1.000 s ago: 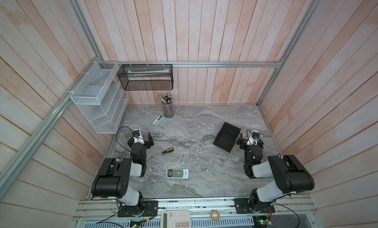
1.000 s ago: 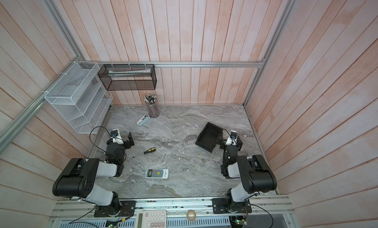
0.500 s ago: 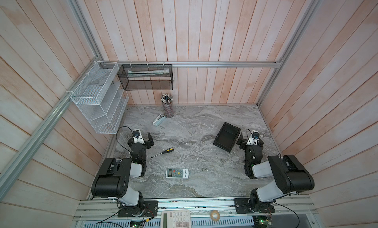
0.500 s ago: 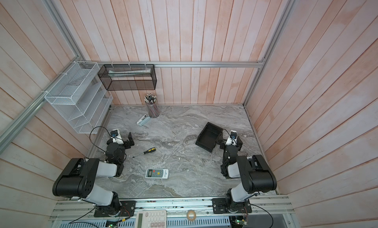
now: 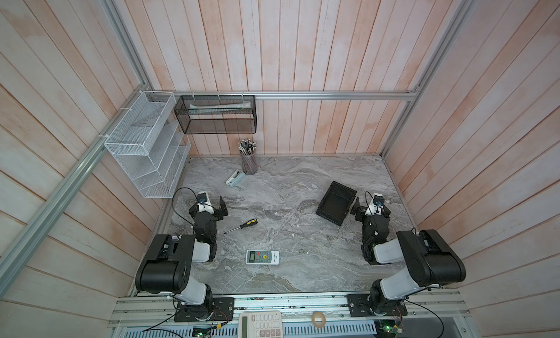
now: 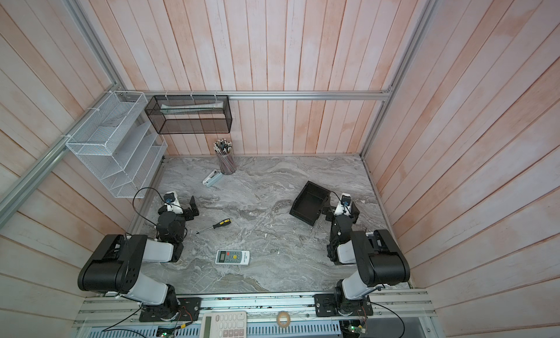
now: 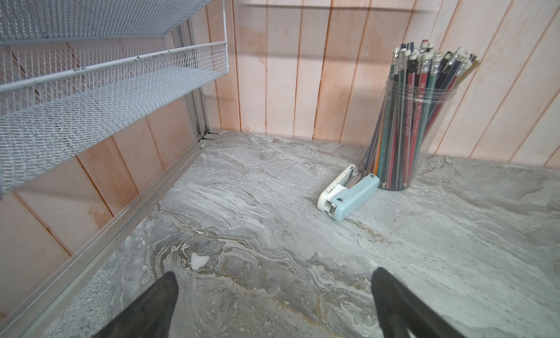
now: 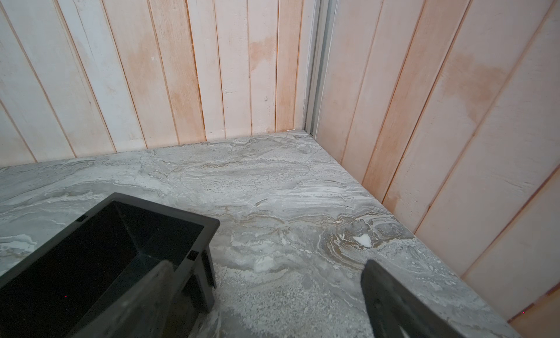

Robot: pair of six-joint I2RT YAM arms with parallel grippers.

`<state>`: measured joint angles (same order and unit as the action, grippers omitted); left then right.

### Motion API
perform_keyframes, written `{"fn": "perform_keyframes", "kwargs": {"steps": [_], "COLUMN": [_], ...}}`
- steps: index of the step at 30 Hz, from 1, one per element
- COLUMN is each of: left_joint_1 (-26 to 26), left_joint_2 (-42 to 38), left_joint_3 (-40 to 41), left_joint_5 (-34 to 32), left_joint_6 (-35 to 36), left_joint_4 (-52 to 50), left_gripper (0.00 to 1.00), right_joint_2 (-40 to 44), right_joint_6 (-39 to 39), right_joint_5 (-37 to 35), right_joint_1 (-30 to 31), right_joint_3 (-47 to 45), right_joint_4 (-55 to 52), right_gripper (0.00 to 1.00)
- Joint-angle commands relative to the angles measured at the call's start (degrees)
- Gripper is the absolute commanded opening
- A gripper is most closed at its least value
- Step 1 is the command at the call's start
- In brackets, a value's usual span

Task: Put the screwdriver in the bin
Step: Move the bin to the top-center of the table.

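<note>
Across the last second nothing in either top view has shifted: both arms sit folded at the lower edge and every object lies where it did, so the task reads as not yet begun, with the reach for the tool still to come. At the left of a top view hangs the white wire-mesh rack, with the black mesh basket to its right on the back wall. Below them the left gripper rests low over the marble worktop. Its jaws are spread wide with nothing between them, and its wrist view faces the pale blue stapler and the clear cup of pencils, not the tool. Just right of that arm the screwdriver lies flat on the worktop, its black-and-yellow handle up-right and its thin shaft pointing down-left towards the arm, touched by nothing. The white remote lies below it, apart. Further right, well apart from the screwdriver, the small black bin sits empty and turned at an angle. The right gripper is just beside the bin's right wall. Its jaws are also wide apart and empty, and one overlaps the bin's near corner in the wrist view, though contact cannot be told. The left arm looks the better placed to pick the tool up.
</note>
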<state>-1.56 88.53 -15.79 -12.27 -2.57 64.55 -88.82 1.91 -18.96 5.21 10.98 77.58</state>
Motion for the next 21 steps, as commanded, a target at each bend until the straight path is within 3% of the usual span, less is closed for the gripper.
{"fn": "perform_keyframes", "kwargs": {"steps": [1,3,5,9,11,13,15,17,19,21], "left_joint_1": [-0.11,-0.18,-0.14,0.45,-2.58,-9.47,-12.32,-13.32,-15.55,-20.29], "left_joint_2": [-0.04,-0.05,-0.03,-0.73,-4.08,-10.25,-18.23,-23.79,-27.9,-29.54], "left_joint_3": [0.41,0.4,0.33,0.42,2.86,1.39,-2.9,-7.78,-9.64,-10.03], "left_joint_5": [0.36,0.4,0.4,-0.89,-3.43,-16.12,-16.25,-14.03,-10.78,-10.88], "left_joint_6": [0.55,0.55,0.54,0.01,2.86,6.33,3.09,-4.95,-8.95,-8.21], "left_joint_4": [1.04,1.03,1.1,1.65,3.38,-2.64,-18.14,-32.87,-37.96,-37.58], "left_gripper": [1.0,1.0,1.0,1.0,1.0,1.0,1.0,1.0,1.0,1.0], "right_joint_2": [0.89,4.37,10.29,21.62,23.59,24.75,24.11,20.87,15.16,9.73], "right_joint_6": [-0.33,-0.35,1.41,21.96,22.75,20.59,19.39,19.56,18.6,17.77], "right_joint_5": [-1.18,-2.84,-10.04,-24.42,-19.42,-10.51,-3.14,-0.27,0.84,0.59], "right_joint_1": [0.59,1.08,2.47,2.09,1.62,1.68,2.03,3.65,6.52,9.69], "right_joint_3": [-0.04,-0.39,0.72,12.99,16.75,19.23,22.59,28.26,35.18,40.5], "right_joint_4": [0.46,-1.9,-10.12,-48.15,-56.73,-58.14,-60.09,-64.55,-70.06,-73.62], "right_gripper": [0.98,0.98,0.98,1.0,1.0,0.99,0.98,0.98,0.99,0.98]}}
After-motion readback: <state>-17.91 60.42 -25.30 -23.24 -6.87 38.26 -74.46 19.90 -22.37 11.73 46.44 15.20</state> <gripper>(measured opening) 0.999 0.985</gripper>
